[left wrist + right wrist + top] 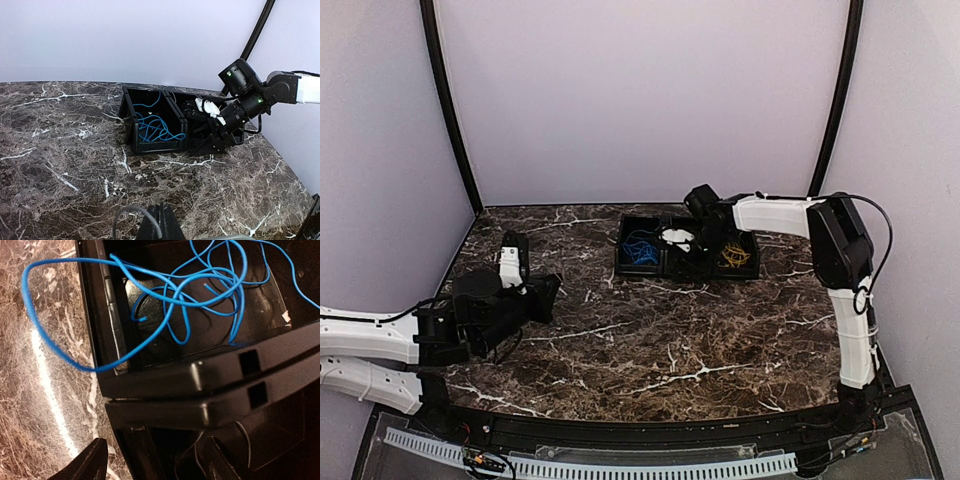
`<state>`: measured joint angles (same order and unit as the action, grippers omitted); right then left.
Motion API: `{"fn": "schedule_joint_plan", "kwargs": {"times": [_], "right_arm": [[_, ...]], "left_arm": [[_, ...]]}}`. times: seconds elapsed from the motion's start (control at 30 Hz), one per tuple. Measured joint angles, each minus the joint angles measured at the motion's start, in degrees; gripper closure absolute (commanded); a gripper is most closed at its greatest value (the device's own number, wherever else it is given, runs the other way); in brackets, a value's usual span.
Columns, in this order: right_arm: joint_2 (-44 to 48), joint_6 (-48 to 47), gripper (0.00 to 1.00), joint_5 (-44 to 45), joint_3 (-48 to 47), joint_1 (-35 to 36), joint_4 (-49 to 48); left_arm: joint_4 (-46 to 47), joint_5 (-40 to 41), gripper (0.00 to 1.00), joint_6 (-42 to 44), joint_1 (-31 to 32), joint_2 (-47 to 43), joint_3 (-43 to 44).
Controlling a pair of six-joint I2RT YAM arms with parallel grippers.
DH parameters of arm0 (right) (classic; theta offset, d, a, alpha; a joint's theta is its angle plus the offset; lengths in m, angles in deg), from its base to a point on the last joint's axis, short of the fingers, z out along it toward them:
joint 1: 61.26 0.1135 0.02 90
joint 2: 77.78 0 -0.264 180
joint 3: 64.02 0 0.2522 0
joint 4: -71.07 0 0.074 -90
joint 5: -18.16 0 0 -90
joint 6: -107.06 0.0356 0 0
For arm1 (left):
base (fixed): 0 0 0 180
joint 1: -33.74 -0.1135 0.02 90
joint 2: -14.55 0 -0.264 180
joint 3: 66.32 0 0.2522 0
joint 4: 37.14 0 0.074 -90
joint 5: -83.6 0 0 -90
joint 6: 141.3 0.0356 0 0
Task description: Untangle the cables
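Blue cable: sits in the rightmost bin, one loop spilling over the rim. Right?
No. The blue cable is in the leftmost bin, per the top view; the rightmost bin holds the yellow cable. The loop over the rim is right.

Dark marble table [650,340] w/ black bins [638,270] side-by-side, touching, far-centre, slightly right.
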<state>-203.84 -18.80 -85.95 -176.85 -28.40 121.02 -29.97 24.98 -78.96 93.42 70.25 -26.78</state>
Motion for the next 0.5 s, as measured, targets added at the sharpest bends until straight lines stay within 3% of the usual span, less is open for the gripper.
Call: {"fn": "schedule_joint_plan", "kwargs": {"times": [0.27, 0.5], "right_arm": [[-0.63, -3.76, 0.6, -2.12, 1.73, 0.94, -0.52], [4.72, -6.32, 0.66, -4.96, 11.41, 7.26, -1.29]], "left_arm": [[-2.73, -0.96, 1.0, 1.4, 0.0, -0.46, 4.66], [-4.44, -1.95, 1.0, 3.48, 0.0, -0.46, 8.39]]}}
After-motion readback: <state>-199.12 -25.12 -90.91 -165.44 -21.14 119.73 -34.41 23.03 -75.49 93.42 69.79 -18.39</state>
